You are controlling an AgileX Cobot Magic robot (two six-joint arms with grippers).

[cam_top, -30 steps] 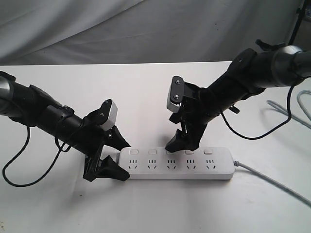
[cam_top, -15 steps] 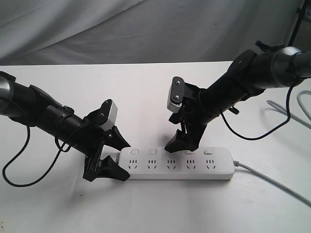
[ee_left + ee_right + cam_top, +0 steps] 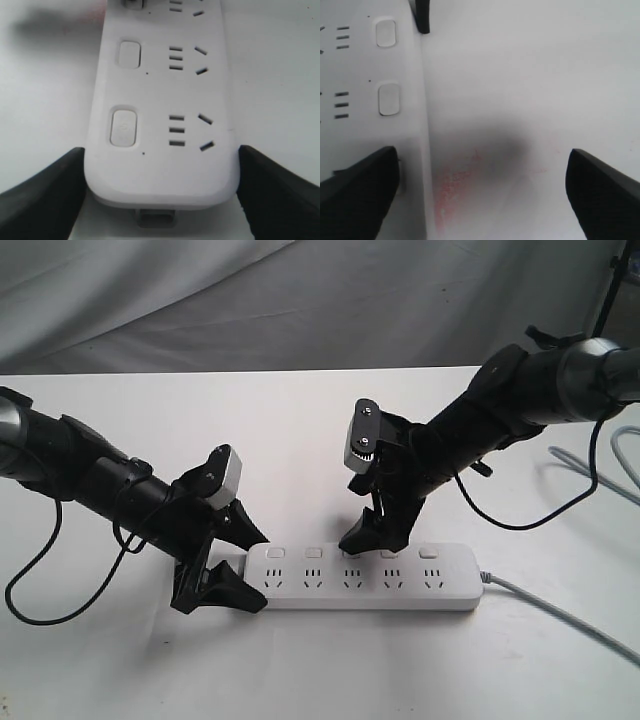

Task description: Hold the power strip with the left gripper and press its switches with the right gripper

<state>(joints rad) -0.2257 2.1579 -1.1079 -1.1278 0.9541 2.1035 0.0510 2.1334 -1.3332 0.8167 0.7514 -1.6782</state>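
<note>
The white power strip (image 3: 365, 580) lies flat on the table with its grey cord (image 3: 560, 615) trailing off to the right. My left gripper (image 3: 250, 570) is shut on the strip's left end, and in the left wrist view both black jaws of the left gripper (image 3: 160, 165) press the strip (image 3: 160, 100) at its sides. The nearest switch (image 3: 123, 128) shows there. My right gripper (image 3: 372, 535) is open. One of its fingertips (image 3: 360, 190) rests on the strip (image 3: 350, 75) at the third switch, and the other hangs over bare table. Two switches (image 3: 389, 98) lie beyond it.
White table (image 3: 320, 440) with a grey cloth backdrop (image 3: 300, 300) behind it. A second grey cable (image 3: 590, 465) lies at the far right. A reddish smear (image 3: 455, 185) marks the table beside the strip. The left gripper's jaw tip (image 3: 422, 15) shows in the right wrist view.
</note>
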